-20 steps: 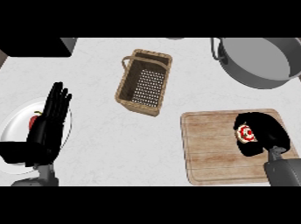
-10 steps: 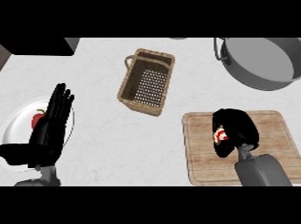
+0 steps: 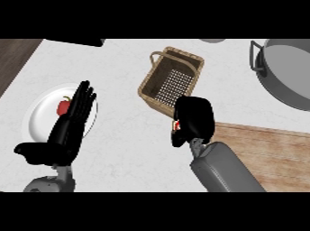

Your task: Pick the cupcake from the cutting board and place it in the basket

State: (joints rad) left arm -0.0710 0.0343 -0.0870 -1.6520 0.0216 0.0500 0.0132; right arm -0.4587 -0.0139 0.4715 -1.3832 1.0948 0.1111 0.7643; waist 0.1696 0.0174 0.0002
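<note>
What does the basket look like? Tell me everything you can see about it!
The basket is tan and woven, like wicker, with a rectangular shape, tall sides and a thin handle arching across it. Its bottom is a grid of little holes. It sits upright but turned at an angle on the white counter, and nothing shows inside it. The right hand, curled round the cupcake, overlaps its near corner.

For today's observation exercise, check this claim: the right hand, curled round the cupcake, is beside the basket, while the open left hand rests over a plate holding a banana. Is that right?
Not quite. The head view shows the plate holds a small red fruit, not a banana. The rest stands: the right hand is curled round the cupcake beside the basket, and the left hand is open over the plate.
</note>
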